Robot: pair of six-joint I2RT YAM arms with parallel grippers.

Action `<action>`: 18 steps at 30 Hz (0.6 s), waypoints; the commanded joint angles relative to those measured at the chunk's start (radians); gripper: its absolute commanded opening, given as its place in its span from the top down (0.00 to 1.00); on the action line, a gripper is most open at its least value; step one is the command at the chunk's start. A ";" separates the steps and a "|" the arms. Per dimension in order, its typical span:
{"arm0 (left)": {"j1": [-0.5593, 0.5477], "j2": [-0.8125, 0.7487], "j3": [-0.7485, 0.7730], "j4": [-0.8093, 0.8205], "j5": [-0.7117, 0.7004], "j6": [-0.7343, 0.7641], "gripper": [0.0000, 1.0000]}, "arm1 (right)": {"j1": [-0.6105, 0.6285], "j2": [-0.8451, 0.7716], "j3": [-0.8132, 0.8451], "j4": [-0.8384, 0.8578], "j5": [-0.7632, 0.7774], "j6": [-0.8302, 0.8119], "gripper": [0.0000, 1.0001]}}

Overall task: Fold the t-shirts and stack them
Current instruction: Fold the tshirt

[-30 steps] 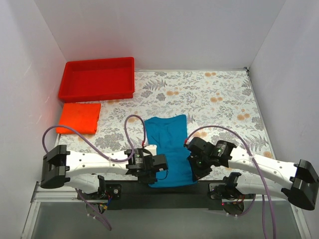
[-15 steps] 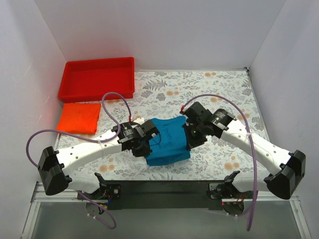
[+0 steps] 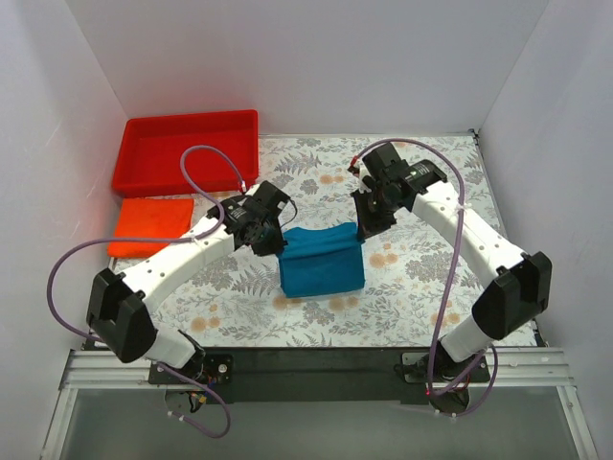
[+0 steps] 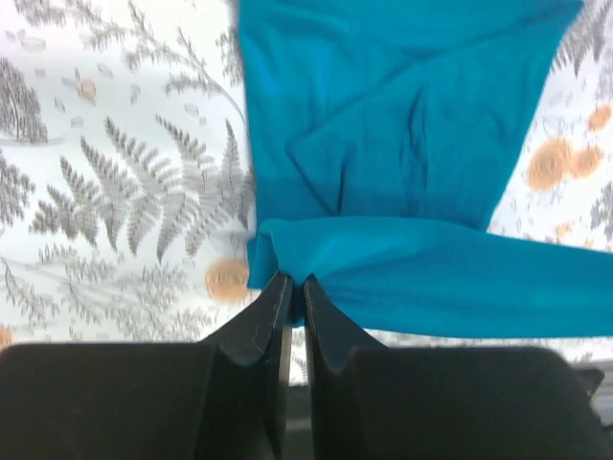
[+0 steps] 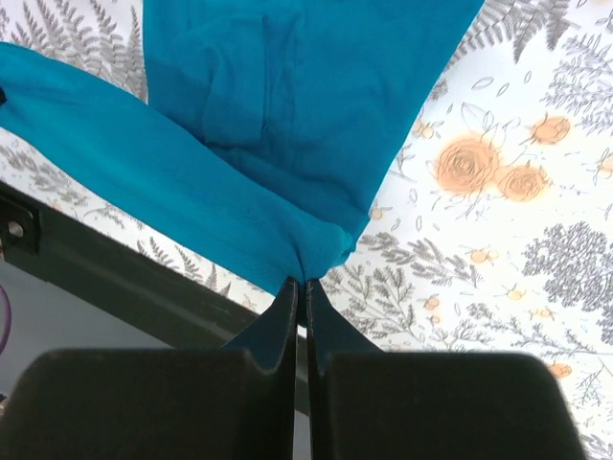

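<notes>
The teal-blue t-shirt (image 3: 322, 264) lies folded over itself at the table's middle. My left gripper (image 3: 272, 240) is shut on its far left corner, and my right gripper (image 3: 367, 228) is shut on its far right corner. In the left wrist view the pinched hem (image 4: 287, 264) bunches at the left gripper (image 4: 296, 284). The right wrist view shows the t-shirt (image 5: 287, 115) hanging from the right gripper (image 5: 303, 284), its lifted edge stretched taut away to the left. The orange-red t-shirt (image 3: 151, 227) lies folded at the left of the table.
A red plastic tray (image 3: 187, 151) stands at the far left, just beyond the orange-red shirt. White walls close in the floral tablecloth (image 3: 421, 192) on three sides. The black front rail (image 3: 306, 362) runs along the near edge.
Both grippers have carried the teal shirt's near edge from the front of the table up and over to the far side, doubling the shirt. The orange-red shirt has not moved.
</notes>
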 commanded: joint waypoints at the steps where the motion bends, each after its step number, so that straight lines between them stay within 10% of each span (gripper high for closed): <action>1: 0.074 0.047 0.027 0.062 0.021 0.086 0.98 | -0.059 0.067 0.073 0.005 -0.009 -0.076 0.99; 18: 0.213 0.365 0.110 0.229 -0.010 0.105 0.86 | -0.175 0.457 0.211 0.207 -0.083 -0.138 0.99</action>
